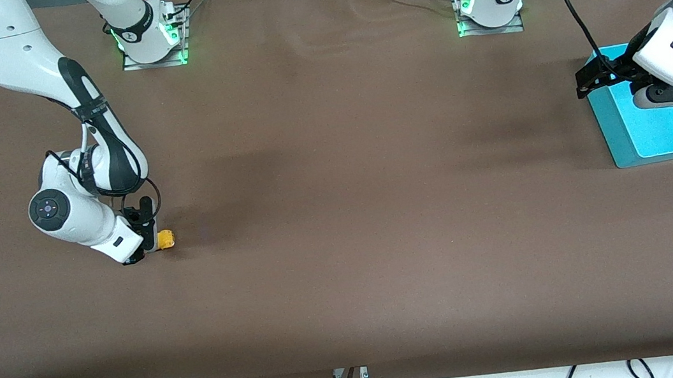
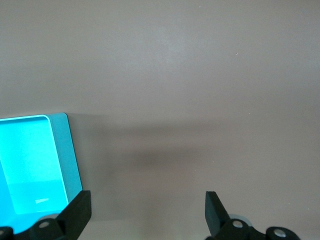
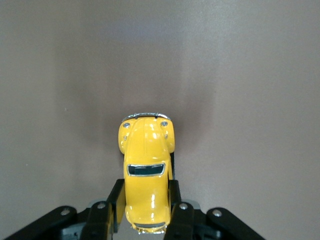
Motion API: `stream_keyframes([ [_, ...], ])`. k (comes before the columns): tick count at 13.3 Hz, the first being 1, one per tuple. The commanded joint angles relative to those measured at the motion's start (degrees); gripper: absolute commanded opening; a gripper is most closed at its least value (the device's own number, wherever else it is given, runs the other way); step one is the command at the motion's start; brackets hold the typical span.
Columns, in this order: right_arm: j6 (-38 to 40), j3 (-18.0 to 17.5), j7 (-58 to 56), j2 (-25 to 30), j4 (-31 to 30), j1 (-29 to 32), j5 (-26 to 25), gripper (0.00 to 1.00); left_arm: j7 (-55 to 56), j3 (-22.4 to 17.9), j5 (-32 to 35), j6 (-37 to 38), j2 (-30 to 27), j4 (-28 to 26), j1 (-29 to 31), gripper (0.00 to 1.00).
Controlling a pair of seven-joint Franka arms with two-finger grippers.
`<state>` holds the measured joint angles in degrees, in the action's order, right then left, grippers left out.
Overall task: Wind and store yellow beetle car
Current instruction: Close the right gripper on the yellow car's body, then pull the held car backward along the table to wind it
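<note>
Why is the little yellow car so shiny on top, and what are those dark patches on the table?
Right wrist view: overhead light makes pale glare streaks on the yellow beetle car, gripped by the right gripper. Front view: soft arm shadows darken the table. Left wrist view: the open left gripper casts a blurry shadow beside the glowing blue tray.

right claw (image 1: 153,242) clamped on yellow beetle car (image 1: 165,239), left claw (image 1: 608,73) over teal tray (image 1: 658,140)

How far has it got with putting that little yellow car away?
Early on. Done: the right pincer has closed on the yellow beetle car, low at the brown table. Whether winding has happened can't be told. Left: carrying it to the turquoise bin, where the left pincer waits open.
</note>
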<state>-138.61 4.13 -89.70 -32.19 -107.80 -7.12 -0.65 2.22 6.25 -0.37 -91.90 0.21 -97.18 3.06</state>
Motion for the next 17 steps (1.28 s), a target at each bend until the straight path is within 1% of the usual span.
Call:
stream_keyframes([
  [1,0.62,0.18,0.06,-2.08,-0.92,0.97,0.74,0.07,-0.11,0.17,-0.86,-0.04,-0.64,-0.47,0.46,1.0],
  [3,0.27,0.18,-0.82,-2.78,-0.83,3.68,0.65,0.08,-0.11,0.17,-0.86,-0.04,-0.64,-0.47,0.46,1.0],
  [7,-2.1,0.18,-7.4,-3.58,-0.65,9.04,0.65,0.1,-0.11,0.17,-0.86,-0.04,-0.64,-0.47,0.46,1.0],
  [12,-5.09,0.0,-14.0,-5.07,-0.21,15.55,0.65,0.1,-0.11,0.17,-0.86,-0.04,-0.64,-0.47,0.46,1.0],
  [17,-5.09,-0.09,-14.1,-5.07,-0.21,15.74,0.74,0.1,-0.11,0.17,-0.86,-0.04,-0.64,-0.47,0.46,1.0],
])
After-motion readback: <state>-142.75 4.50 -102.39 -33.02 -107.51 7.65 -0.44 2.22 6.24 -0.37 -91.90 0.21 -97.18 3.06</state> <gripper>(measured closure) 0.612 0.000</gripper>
